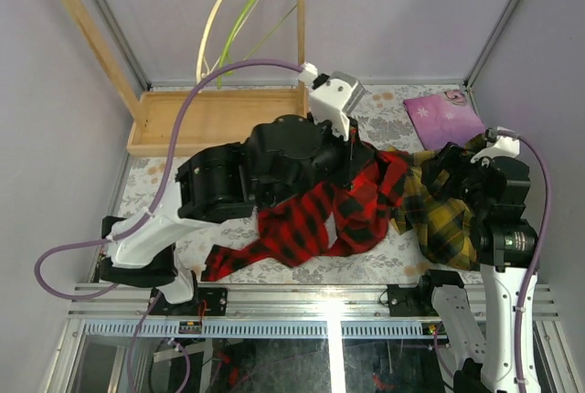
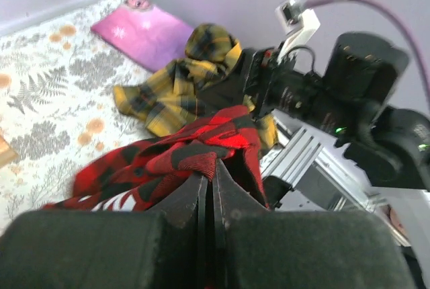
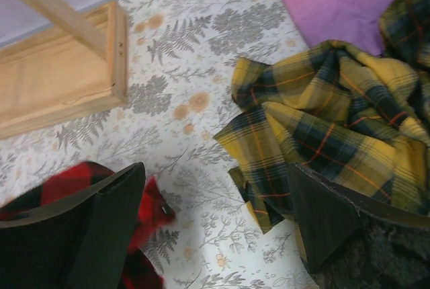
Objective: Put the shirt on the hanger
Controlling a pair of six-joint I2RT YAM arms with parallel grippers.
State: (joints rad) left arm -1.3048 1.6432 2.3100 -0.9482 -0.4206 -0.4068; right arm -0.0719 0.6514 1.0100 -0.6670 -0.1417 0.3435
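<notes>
From above, the left arm [image 1: 274,164] reaches across the middle of the flower-patterned table [image 1: 155,178], its wrist over the top edge of the red-and-black shirt [image 1: 315,219], which spills down in a crumpled heap toward the near edge, one sleeve trailing left. The cream hanger [image 1: 211,29] is well apart from it, hooked on the top rail of the wooden rack [image 1: 215,121] at the back left, with the lime-green hanger [image 1: 245,18] hanging just beside it. The right arm [image 1: 505,228] stands on the right over a yellow plaid shirt [image 1: 443,219] that lies touching the red one, and a purple sheet [image 1: 443,110] lies flat near the back corner. The left wrist camera shows the left gripper [image 2: 208,180] pinched tight on a fold of the red-and-black shirt, the cloth bunching up out of the closed fingers [image 2: 185,198] – a bit of white lettering peeks out low on the left. Beyond it sit the yellow shirt, the purple sheet and the black bulk of the right arm. In the right wrist view the right gripper [image 3: 213,181] is spread wide and holds nothing. One finger stands beside a corner of the red shirt and the other against the edge of the yellow one (whether it actually presses the cloth I can't tell), with bare table between them – the rack's base is off to the upper left.
</notes>
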